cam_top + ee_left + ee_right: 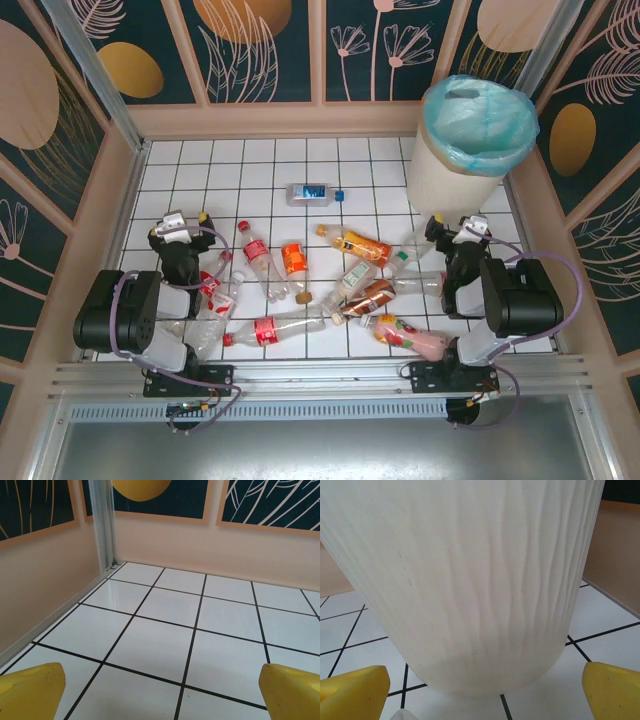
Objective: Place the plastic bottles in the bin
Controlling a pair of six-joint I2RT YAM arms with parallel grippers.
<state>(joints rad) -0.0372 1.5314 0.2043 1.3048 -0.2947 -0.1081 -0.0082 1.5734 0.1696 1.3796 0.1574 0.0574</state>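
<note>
Both arms are folded low at the near edge. The left gripper faces bare tiles, jaws spread wide and empty. The right gripper, equally wide and empty, sits just before the bin in the far right corner. The plastic bottles lie scattered on the tiles between the arms.

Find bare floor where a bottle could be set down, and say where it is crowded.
Bare: the far tiles between the left wall and the blue-labelled bottle, and beside the bin. Crowded: the near middle, strewn with bottles.
</note>
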